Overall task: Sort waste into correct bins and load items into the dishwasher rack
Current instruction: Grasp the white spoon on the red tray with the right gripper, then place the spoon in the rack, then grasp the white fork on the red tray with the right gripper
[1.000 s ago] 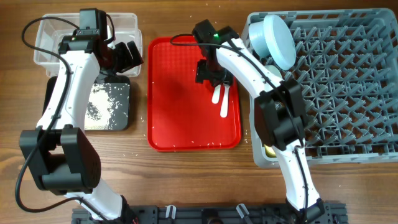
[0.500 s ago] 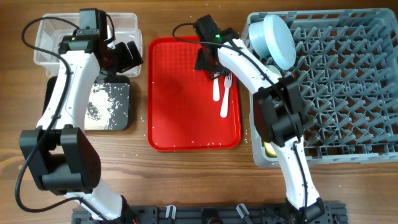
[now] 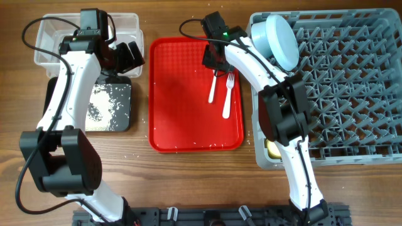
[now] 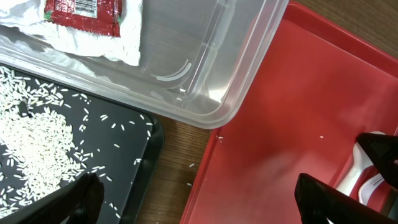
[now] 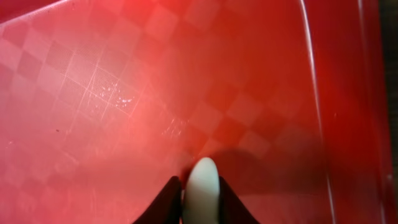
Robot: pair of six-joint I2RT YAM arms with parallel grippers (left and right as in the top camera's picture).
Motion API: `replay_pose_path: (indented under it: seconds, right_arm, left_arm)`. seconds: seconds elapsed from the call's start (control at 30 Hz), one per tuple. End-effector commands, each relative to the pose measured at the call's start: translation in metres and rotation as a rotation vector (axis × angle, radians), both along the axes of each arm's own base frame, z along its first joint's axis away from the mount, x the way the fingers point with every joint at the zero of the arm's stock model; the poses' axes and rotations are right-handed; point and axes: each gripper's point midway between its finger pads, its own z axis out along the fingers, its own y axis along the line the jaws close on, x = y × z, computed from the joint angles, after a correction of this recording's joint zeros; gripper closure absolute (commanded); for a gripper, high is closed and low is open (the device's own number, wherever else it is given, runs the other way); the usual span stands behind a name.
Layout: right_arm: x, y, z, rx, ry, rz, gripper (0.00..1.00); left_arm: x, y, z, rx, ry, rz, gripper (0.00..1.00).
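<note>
On the red tray lie a white spoon and a white fork. My right gripper is shut on the spoon's far end; the right wrist view shows its rounded white tip pinched between the two dark fingers, just above the tray floor. My left gripper hangs open and holds nothing, over the corner where the clear tub meets the black tray. The tub holds a white napkin and a red wrapper. White rice grains lie on the black tray.
The grey-blue dishwasher rack fills the right side, with a pale blue plate standing on edge at its far-left corner and something yellow low at its left wall. Loose rice grains dot the wooden table.
My right gripper has shifted toward the tray's far edge and closed on the spoon. The spoon's free end has swung left, away from the fork. The left arm is still.
</note>
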Motion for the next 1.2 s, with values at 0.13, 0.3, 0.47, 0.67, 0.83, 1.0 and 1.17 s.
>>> replay_pose_path:
  seconds: [0.13,0.3,0.47,0.67,0.83,1.0,1.17]
  right_arm:
    - [-0.011,0.018,0.028,0.063,0.031,0.17,0.96]
    - [-0.047,-0.029,0.212,-0.02,-0.213,0.283,0.96]
    - [-0.116,-0.203,0.296,-0.295,-0.205,-0.204,0.96]
    - [-0.13,-0.291,0.208,-0.367,0.028,-0.373,0.96]
    - [-0.126,-0.28,0.128,-0.278,0.073,-0.361,0.96]
    - [-0.112,-0.266,0.123,-0.195,0.026,-0.312,0.55]
    - [-0.063,-0.169,0.221,0.077,-0.243,0.07,0.53]
  left_arm:
    - [0.003,0.003,0.012,0.009,-0.034,0.008,0.0]
    - [0.003,0.003,0.012,0.009,-0.034,0.008,0.0]
    - [0.003,0.003,0.012,0.009,-0.034,0.008,0.0]
    - [0.003,0.003,0.012,0.009,-0.033,0.008,0.0]
    - [0.003,0.003,0.012,0.009,-0.033,0.008,0.0]
    - [0.003,0.003,0.012,0.009,-0.033,0.008,0.0]
    - [0.003,0.003,0.012,0.009,-0.034,0.008,0.0]
